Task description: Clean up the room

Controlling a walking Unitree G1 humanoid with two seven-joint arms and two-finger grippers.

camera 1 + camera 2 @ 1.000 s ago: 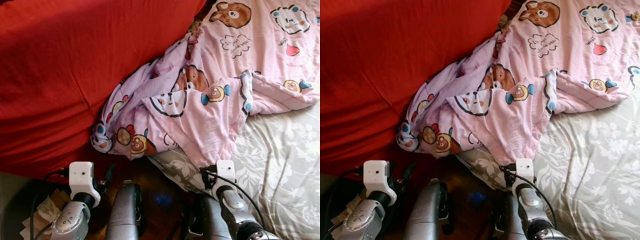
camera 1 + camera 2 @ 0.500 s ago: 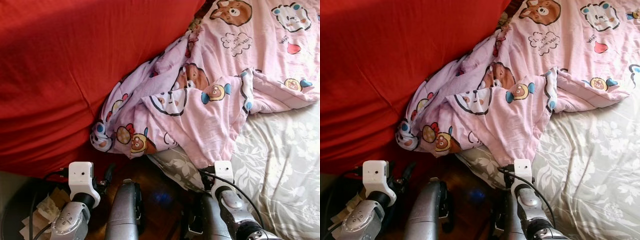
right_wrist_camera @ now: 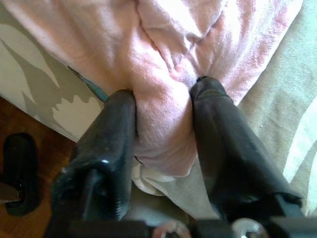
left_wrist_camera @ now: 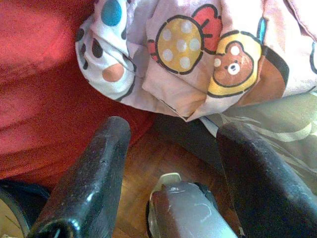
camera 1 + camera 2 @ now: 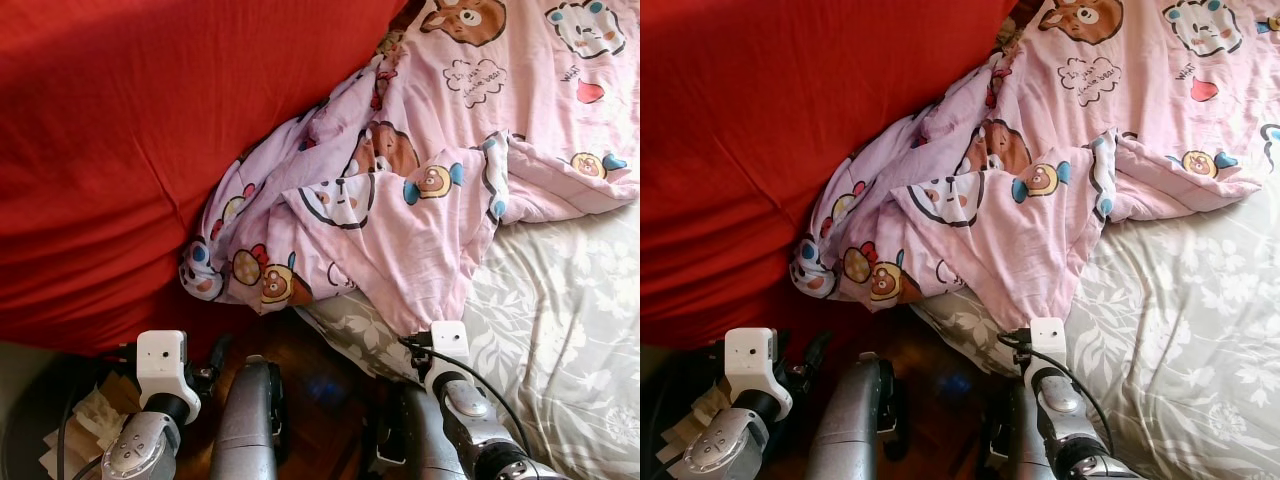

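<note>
Right gripper pinching lower corner of pink cartoon-print blanket, fabric bunched between both fingers, at edge of bed. Blanket crumpled, spread over grey floral sheet, its left side resting against red cover. Left gripper spread, holding nothing, low over wooden floor, just below blanket's hanging folds.
</note>
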